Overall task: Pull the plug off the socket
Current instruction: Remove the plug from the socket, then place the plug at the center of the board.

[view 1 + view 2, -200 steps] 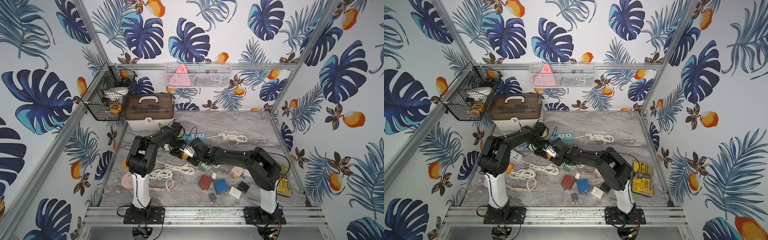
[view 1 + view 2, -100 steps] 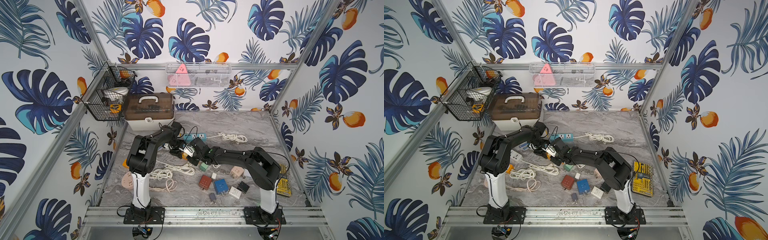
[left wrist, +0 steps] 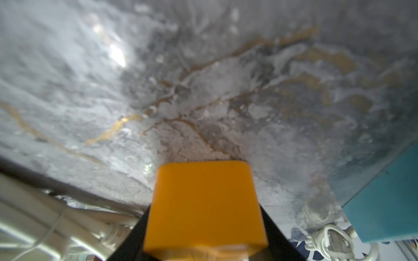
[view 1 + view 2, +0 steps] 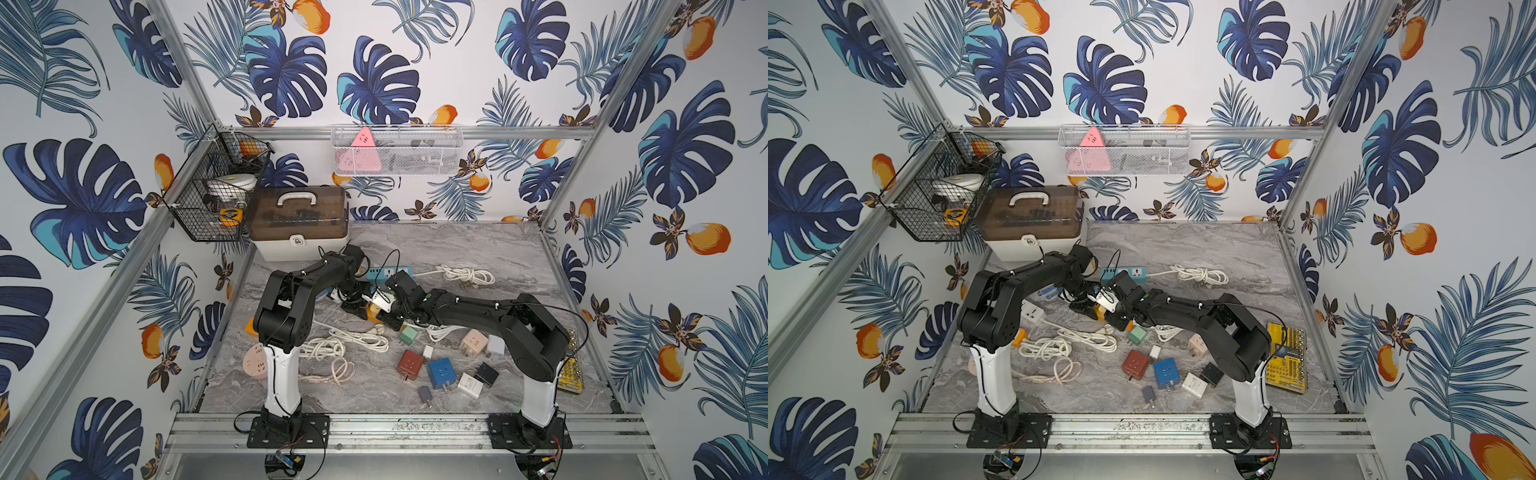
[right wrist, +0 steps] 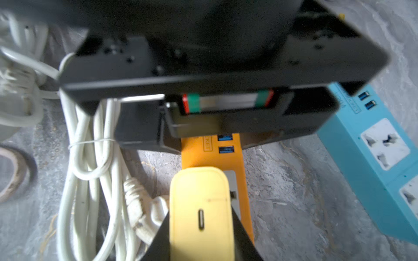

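From where I stand the right gripper (image 5: 201, 239) is clamped on the pale yellow plug (image 5: 201, 198), one black finger on each flank. The plug looks seated in the orange power strip (image 5: 196, 157) that runs out ahead of those fingers. At the strip's far end, straight ahead of the right gripper, the left gripper (image 3: 205, 244) is pinched across the orange body, so one arm has the plug and the other has the socket. That seems the right setup for the pull, and what matters now is direction. The right gripper should draw the plug straight out along its pins, away from the strip's face. It should not twist or rock, since the flanks look smooth and a tilt could let the plug slip or bind the pins. The left gripper's job is to brace, pressing the strip to the marble tabletop (image 5: 294, 180) and not giving as the pull builds, or the whole strip will lift with the plug. A bundled white cable (image 5: 90, 158) lies close beside the right gripper on one side. A blue power strip (image 5: 373, 162) sits a little apart on the other, so the way out is up and clear, not sideways. I can't tell whether the pins have begun to come free.
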Motion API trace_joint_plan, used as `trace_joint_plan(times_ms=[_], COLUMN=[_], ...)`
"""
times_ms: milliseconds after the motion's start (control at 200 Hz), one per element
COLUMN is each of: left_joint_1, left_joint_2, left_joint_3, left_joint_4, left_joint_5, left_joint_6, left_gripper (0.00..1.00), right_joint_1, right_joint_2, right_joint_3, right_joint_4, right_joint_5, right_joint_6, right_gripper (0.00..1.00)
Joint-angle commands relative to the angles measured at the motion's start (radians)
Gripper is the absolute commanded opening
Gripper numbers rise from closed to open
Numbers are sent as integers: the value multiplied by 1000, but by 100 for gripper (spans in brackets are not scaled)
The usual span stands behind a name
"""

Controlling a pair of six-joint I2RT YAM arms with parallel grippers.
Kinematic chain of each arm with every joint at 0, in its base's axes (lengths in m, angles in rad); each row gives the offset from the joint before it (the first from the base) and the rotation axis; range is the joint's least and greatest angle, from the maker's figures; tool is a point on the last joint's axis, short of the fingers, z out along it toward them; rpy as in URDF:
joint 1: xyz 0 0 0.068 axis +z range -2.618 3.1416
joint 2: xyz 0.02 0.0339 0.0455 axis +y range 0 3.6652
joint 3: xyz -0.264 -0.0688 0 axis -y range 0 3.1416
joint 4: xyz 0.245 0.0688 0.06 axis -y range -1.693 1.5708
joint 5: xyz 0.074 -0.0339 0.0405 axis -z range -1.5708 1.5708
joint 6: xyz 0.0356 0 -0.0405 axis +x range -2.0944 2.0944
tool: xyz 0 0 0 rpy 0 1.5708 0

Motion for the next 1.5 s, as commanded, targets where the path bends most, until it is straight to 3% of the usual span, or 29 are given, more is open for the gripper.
trace_joint_plan(times_ms=[0,225,440,670,806,1056,1281,1496], left_joint_1=[2,2,2,0,1,3,4,5], left_joint_2=[29,37,33,29,25,14,12,8], left_joint_3=[-13,-7,-19,-8,-9,-2,4,-2], left_joint_4=[68,88,108,123,129,122,122,119], left_joint_5=[-92,-89,-83,-78,-77,-89,-89,-89], left_joint_6=[-7,-11,-14,1,4,16,24,26], left_gripper=[0,0,0,0,0,0,0,0], right_joint_1=[-19,-24,-29,-25,-6,87,185,200], right_joint_2=[-23,-44,-133,-322,-356,-278,-143,-57], right_joint_3=[21,13,-13,-87,-100,-126,-29,21], right_joint_4=[47,31,-2,-140,-265,-393,-494,-533], right_joint_5=[-146,-152,-181,-219,-298,-298,-285,-274], right_joint_6=[59,58,143,387,565,726,735,744], right_gripper=[0,1,1,8,9,10,17,18])
